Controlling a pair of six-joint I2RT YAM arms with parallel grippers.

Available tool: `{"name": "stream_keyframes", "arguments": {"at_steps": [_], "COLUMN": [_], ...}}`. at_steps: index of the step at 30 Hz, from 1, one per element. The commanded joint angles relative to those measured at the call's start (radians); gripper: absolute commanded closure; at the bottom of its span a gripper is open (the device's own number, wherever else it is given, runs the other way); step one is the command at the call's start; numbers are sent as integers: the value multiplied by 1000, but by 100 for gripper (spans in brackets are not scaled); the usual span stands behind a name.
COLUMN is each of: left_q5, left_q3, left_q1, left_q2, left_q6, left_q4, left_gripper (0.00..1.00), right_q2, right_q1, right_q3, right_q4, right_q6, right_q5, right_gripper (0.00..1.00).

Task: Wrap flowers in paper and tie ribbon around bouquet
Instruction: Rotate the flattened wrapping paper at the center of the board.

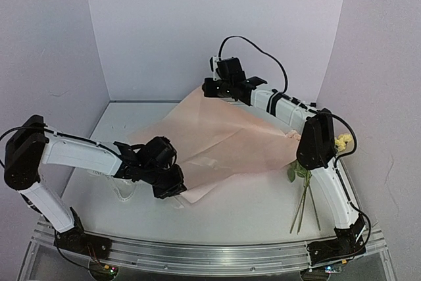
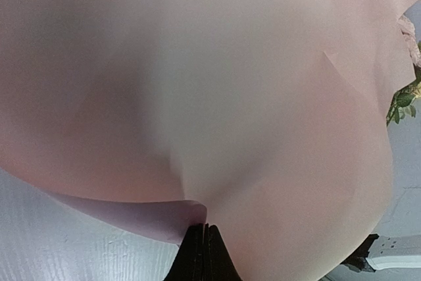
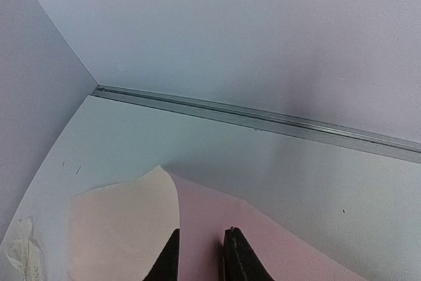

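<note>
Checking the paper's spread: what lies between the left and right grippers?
The paper spans the stretch from the left gripper to the right gripper, as the top view shows.

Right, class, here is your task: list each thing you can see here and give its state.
Paper: spread open, creased, far corner curled up.
Flowers: lying unwrapped on the table by the paper's right edge.
Left end effector: shut on the paper's near edge.
Right end effector: open at the paper's far corner.

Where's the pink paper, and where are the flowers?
paper (image 1: 230, 143), top view, middle of the pink sheet.
flowers (image 1: 293, 172), top view, on the green leaves beside the right arm.
</note>
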Motion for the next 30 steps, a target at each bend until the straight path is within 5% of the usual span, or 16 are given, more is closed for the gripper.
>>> {"name": "stream_keyframes", "arguments": {"at_steps": [1, 4, 7, 12, 22, 30], "left_q5": [37, 28, 24, 17, 31, 23], "left_q3": [91, 87, 82, 61, -10, -28], "left_q1": [-20, -23, -30, -37, -37, -37], "left_q2": [56, 41, 21, 0, -20, -31], "left_q6": [37, 31, 29, 20, 9, 37], "left_q4": [45, 40, 35, 11, 60, 57], "left_gripper": [97, 97, 99, 100, 100, 100], "right_q2": [-18, -94, -211, -508, -1112, -1211], "right_q1": [5, 5, 4, 3, 1, -14], "right_q3": [41, 5, -73, -341, -1209, -1530], "right_q4": [33, -48, -158, -294, -296, -155], "right_q6": [62, 94, 138, 282, 629, 812], "right_q5": [-60, -27, 50, 184, 341, 290], "right_gripper": [59, 21, 6, 4, 5, 6]}}
